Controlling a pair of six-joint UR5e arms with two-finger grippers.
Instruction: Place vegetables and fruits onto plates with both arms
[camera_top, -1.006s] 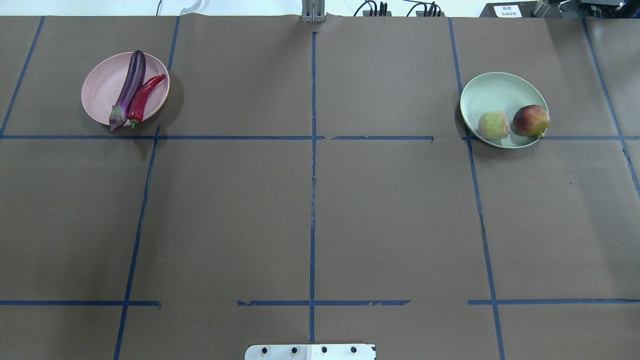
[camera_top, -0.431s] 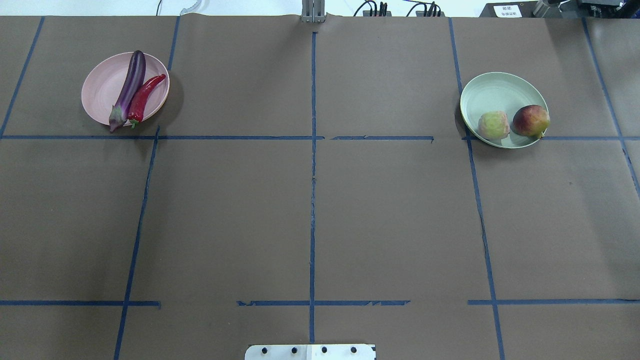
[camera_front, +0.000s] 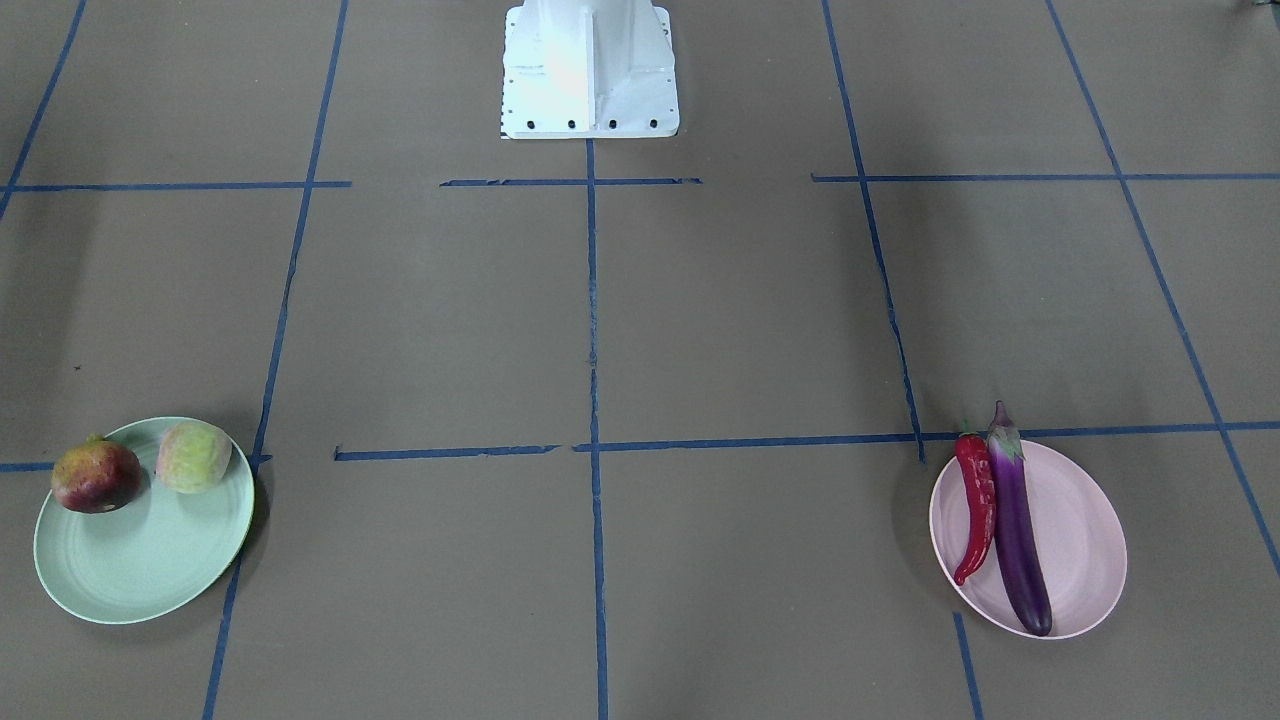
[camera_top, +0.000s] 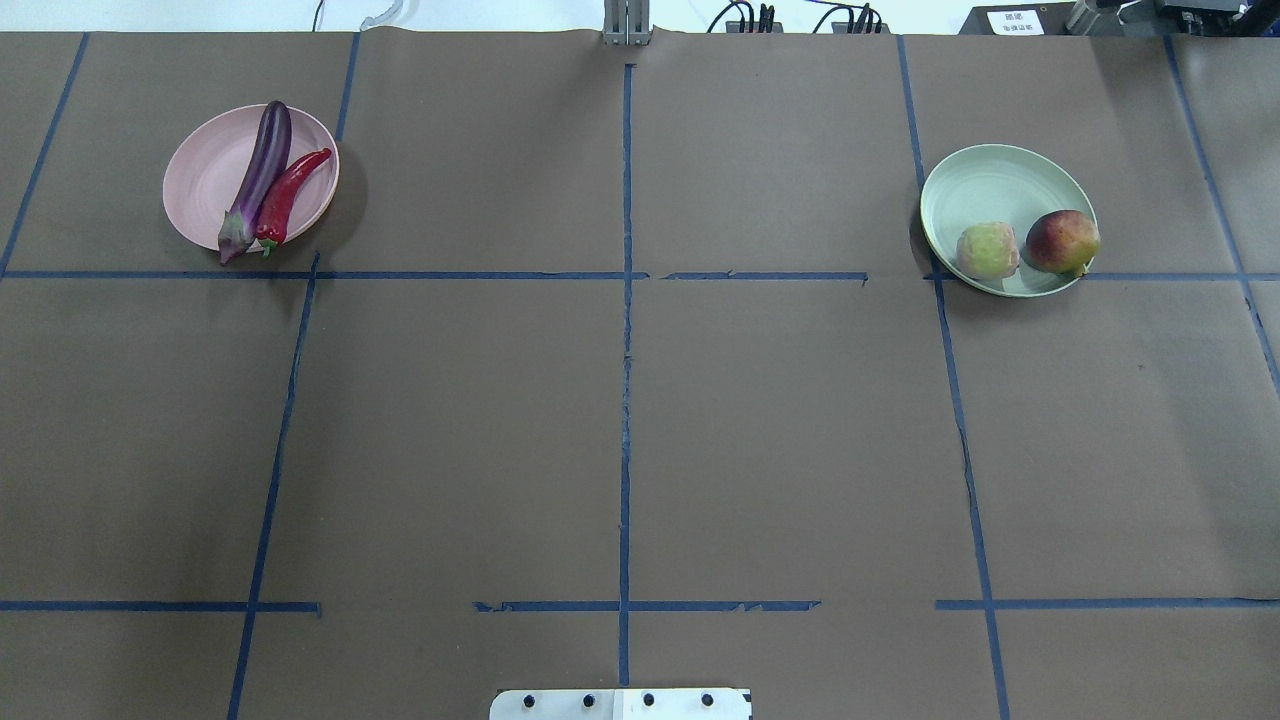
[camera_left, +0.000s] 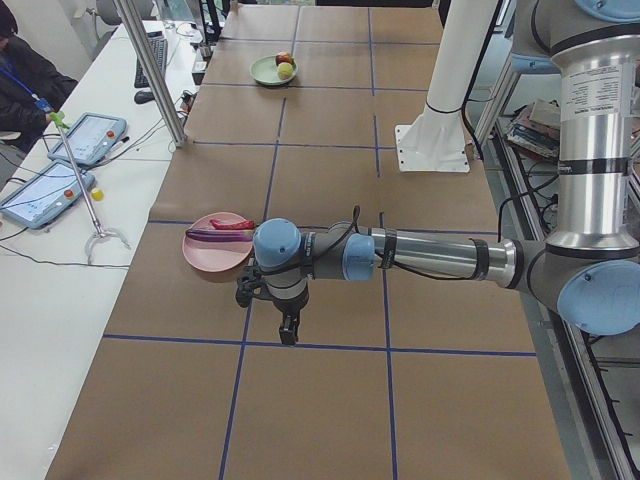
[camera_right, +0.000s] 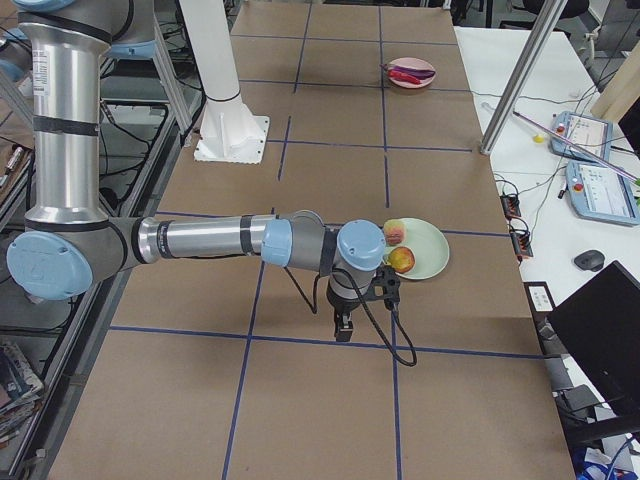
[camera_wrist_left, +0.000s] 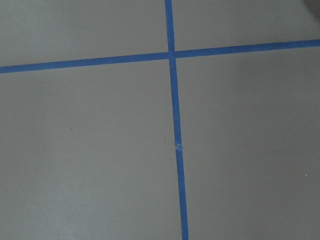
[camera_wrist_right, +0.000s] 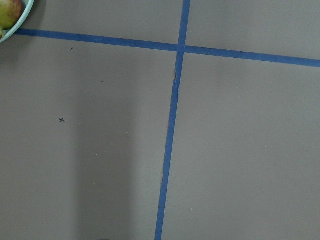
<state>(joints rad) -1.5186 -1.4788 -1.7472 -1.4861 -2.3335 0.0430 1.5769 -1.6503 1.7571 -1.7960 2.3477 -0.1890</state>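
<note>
The purple eggplant (camera_top: 262, 160) and the red chili pepper (camera_top: 285, 195) lie side by side on the pink plate (camera_top: 205, 180) at the far left; they also show in the front view (camera_front: 1018, 530). The peach-like fruit (camera_top: 987, 250) and the pomegranate-like fruit (camera_top: 1062, 241) sit on the mint green plate (camera_top: 985, 185) at the far right. My left gripper (camera_left: 288, 325) hangs well above the table beside the pink plate (camera_left: 210, 255). My right gripper (camera_right: 343, 325) hangs well above the table beside the green plate (camera_right: 425, 250). I cannot tell whether either is open or shut.
The white base block (camera_front: 590, 70) stands at the table's near edge. Blue tape lines cross the brown table cover. A side table with tablets (camera_left: 85, 135) and a metal post (camera_left: 150, 70) runs along the far edge, where a person sits.
</note>
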